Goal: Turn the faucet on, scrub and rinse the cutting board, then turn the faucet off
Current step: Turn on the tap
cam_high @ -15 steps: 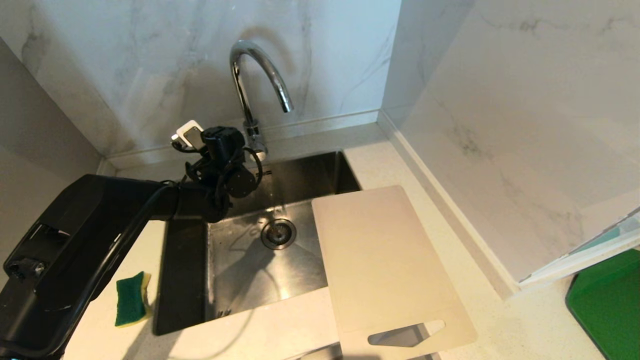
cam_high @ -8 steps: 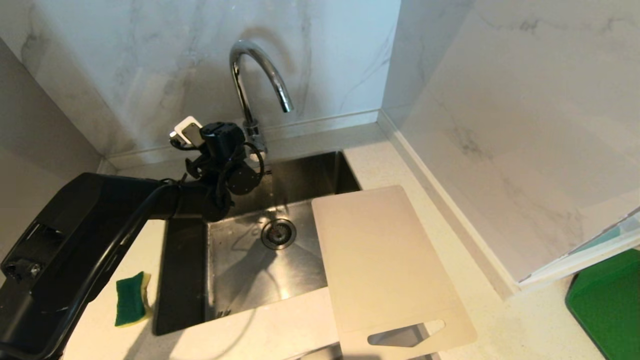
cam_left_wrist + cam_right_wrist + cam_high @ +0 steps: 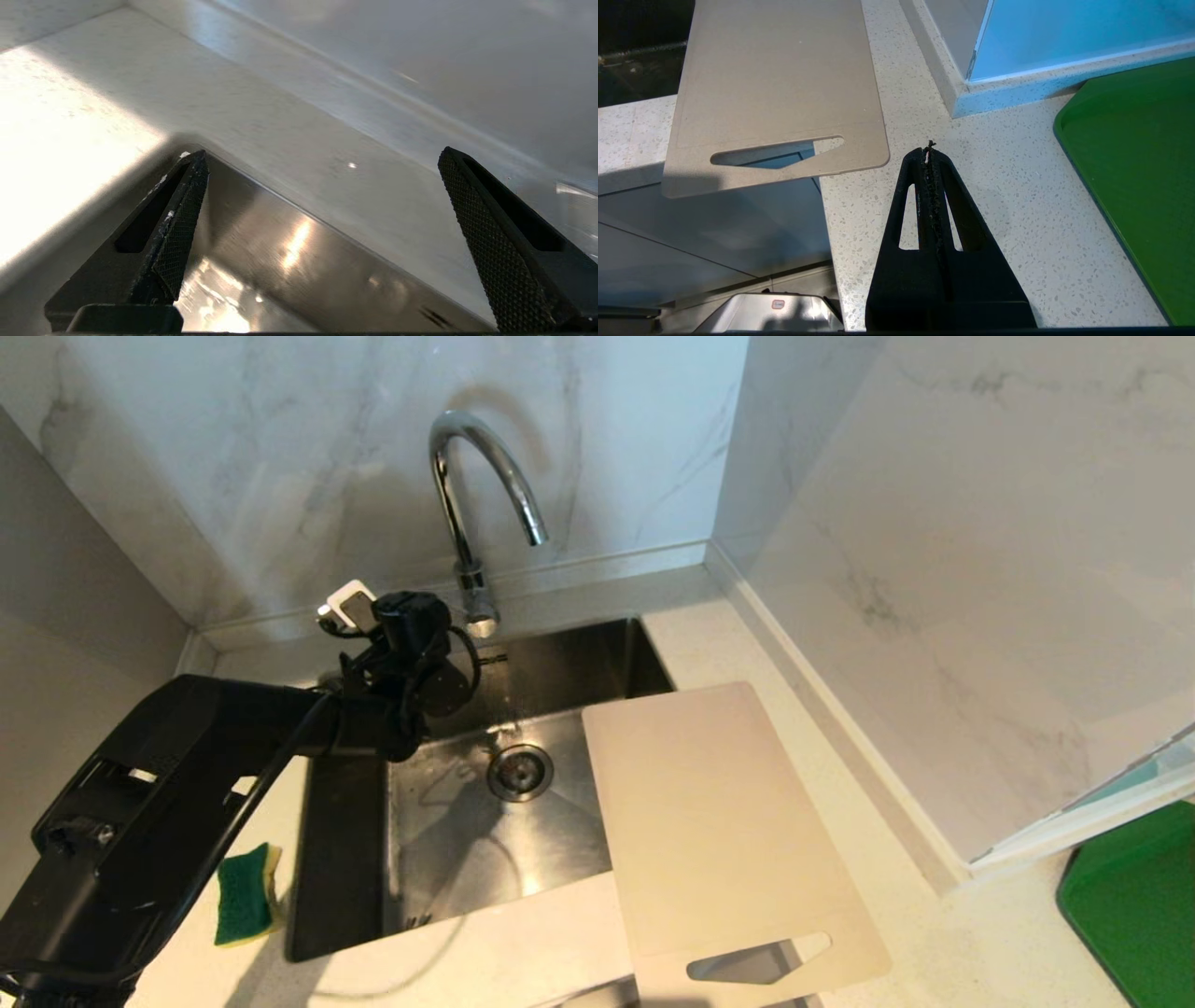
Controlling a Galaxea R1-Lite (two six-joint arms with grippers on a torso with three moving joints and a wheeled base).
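The left gripper (image 3: 425, 625), jaws spread wide and empty, hangs left of center beside the faucet (image 3: 471, 495) base, apparently to reach its lever, while the cutting board (image 3: 719, 821) bridges the sink (image 3: 336, 859) edge at lower right, ready for rinsing.

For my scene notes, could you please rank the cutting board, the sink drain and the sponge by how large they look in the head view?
1. cutting board, by far the largest.
2. sponge.
3. sink drain, only slightly smaller than the sponge; it lies deeper in the basin, so that order is unsure.
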